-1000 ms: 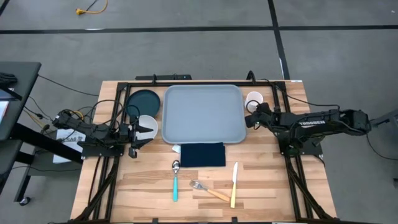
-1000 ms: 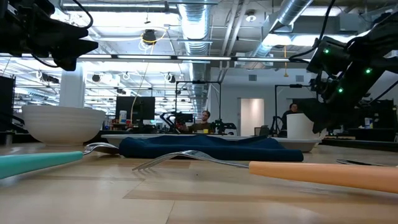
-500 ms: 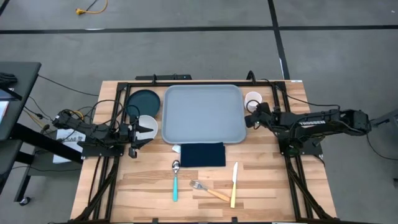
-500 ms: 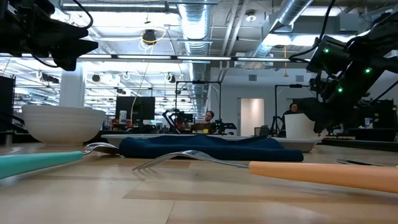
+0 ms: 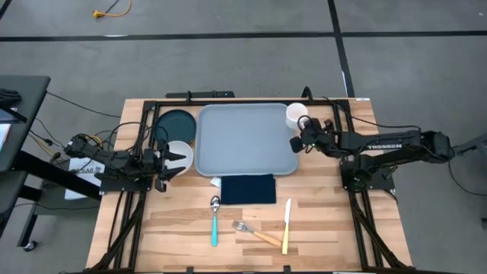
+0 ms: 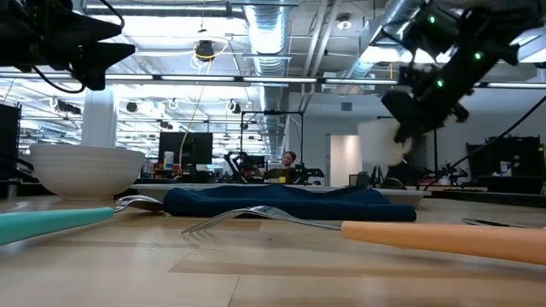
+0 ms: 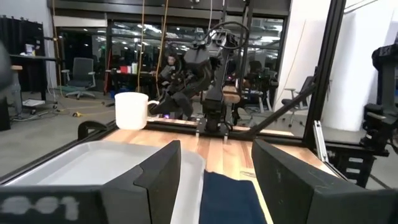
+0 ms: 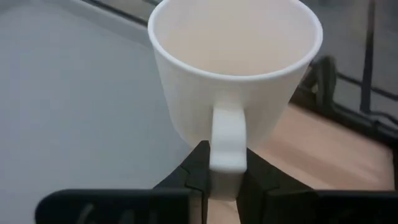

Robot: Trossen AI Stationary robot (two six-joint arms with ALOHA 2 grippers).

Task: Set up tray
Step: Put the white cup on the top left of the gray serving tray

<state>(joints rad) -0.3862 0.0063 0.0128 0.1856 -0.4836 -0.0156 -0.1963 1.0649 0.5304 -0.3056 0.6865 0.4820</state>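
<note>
Above tray (image 5: 245, 139) corner: right claw (image 8: 219, 167) gripping mug (image 8: 235, 73).

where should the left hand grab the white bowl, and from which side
Take the white bowl by its rim, one finger inside and one outside. It sits upright and open on the table, beside the tray and near the round plate, so the thin rim is the only narrow part. The left hand is right at it; come from above on the bowl's outer side, away from the tray.
</note>
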